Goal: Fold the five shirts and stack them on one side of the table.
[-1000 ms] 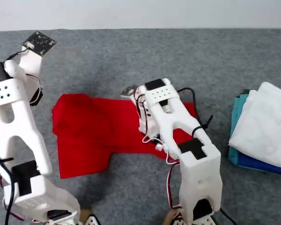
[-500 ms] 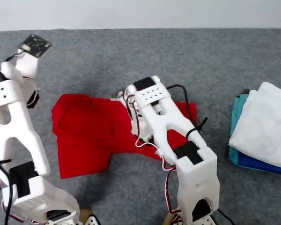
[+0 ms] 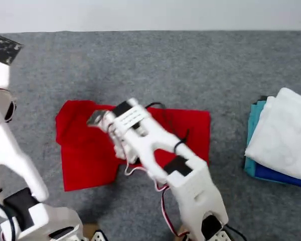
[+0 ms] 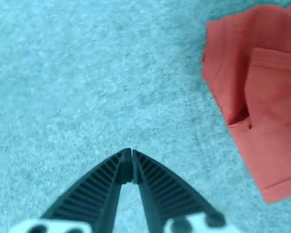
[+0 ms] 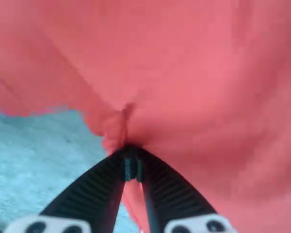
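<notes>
A red shirt (image 3: 83,150) lies on the grey mat in the middle of the table, part folded, with its right part (image 3: 193,128) doubled over. My right arm (image 3: 135,125) stretches over it toward the shirt's left half. In the right wrist view my right gripper (image 5: 130,158) is shut on a pinched ridge of the red shirt (image 5: 194,73). My left arm (image 3: 5,135) stands raised at the far left. My left gripper (image 4: 131,158) is shut with nothing in it, over bare mat, with the red shirt's corner (image 4: 262,97) off to one side.
A stack of folded shirts (image 3: 283,135), white on top of teal and blue, sits at the table's right edge. Bare grey mat (image 3: 180,65) stretches behind the red shirt, up to a pale wall.
My right arm has swung left across the red shirt, carrying the pinched cloth with it. My left arm has drawn back toward the left edge.
</notes>
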Robot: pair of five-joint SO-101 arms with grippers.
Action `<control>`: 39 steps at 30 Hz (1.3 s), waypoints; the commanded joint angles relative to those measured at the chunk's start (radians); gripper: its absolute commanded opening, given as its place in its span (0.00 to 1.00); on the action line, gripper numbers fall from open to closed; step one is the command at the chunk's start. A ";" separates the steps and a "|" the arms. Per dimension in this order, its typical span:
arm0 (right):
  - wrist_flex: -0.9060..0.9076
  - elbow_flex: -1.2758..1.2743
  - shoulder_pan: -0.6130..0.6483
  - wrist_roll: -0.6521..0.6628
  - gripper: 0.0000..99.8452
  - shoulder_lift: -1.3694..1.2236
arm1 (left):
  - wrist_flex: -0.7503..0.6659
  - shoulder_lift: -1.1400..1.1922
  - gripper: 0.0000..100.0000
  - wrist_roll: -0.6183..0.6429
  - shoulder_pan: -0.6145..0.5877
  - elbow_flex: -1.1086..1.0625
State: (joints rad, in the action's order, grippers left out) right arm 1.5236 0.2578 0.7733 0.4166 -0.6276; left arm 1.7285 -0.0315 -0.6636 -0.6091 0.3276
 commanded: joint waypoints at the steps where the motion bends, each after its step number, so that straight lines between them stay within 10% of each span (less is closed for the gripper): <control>1: 0.018 0.049 0.073 0.000 0.01 0.005 | 0.017 -0.041 0.00 0.006 -0.021 0.005; 19: 0.197 0.114 -0.298 -0.066 0.01 0.232 | 0.021 -0.048 0.00 0.058 -0.026 0.001; 39: 0.228 0.058 -0.585 -0.776 0.14 0.223 | 0.017 -0.336 0.00 0.175 -0.026 -0.394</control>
State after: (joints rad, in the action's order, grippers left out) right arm 1.7522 0.3099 0.2271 -0.2493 -0.3882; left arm 1.7315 -0.3245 -0.4979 -0.6383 -0.0422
